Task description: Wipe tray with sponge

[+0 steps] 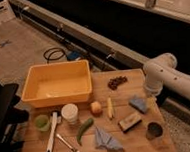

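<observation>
In the camera view, the gripper (pixel 151 90) is seen at the low end of the white arm, over the table's (pixel 140 147) right edge. It is spread wide and nothing is held. The sponge (pixel 138 104) is found just beside it, lower and to the left in the picture, flat on the wood, with its long axis running from upper left to lower right. The tray (pixel 91 77) is set well apart to the left. A short reach down is judged enough.
</observation>
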Available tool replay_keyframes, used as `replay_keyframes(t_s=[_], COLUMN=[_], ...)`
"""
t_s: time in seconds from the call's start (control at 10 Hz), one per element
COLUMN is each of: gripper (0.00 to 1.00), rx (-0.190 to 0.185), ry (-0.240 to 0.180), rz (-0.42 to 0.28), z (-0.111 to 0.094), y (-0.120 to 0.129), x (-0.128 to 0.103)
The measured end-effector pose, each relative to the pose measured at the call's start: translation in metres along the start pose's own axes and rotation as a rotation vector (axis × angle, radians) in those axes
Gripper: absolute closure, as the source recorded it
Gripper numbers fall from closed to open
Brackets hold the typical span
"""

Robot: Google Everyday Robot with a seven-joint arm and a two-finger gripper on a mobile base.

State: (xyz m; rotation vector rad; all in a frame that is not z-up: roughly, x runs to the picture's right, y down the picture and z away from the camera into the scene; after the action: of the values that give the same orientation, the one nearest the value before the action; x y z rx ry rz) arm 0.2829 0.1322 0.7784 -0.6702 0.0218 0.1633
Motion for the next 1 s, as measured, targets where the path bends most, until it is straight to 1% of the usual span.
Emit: replay_keyframes(t_s=[0.1, 0.2, 0.4, 0.5, 0.6, 0.7, 0.8, 0.9, 1.0], gripper=[0.35, 0.35, 0.35, 0.35, 0.35, 0.35, 0.35, 0.35, 0.35], rx=[-0.043, -0.068, -0.099, -0.114, -0.123, -0.129, -0.133, -0.117, -0.09], ry=[-0.075, -0.129, -0.228, -0.293, -0.317, -0.329, -0.327, -0.319, -0.31], rz=[0.036, 0.055, 0.094, 0.119, 0.129, 0.134, 0.135, 0.142, 0.147], z=[0.012, 0.02, 0.027, 0.032, 0.035, 0.038, 0.044, 0.047, 0.05], y=[-0.009, -0.015, -0.018, -0.018, -0.017, -0.017, -0.013, -0.012, -0.01], x=[-0.002, -0.005, -0.005, -0.003, -0.003, -0.004, -0.008, -0.008, -0.01])
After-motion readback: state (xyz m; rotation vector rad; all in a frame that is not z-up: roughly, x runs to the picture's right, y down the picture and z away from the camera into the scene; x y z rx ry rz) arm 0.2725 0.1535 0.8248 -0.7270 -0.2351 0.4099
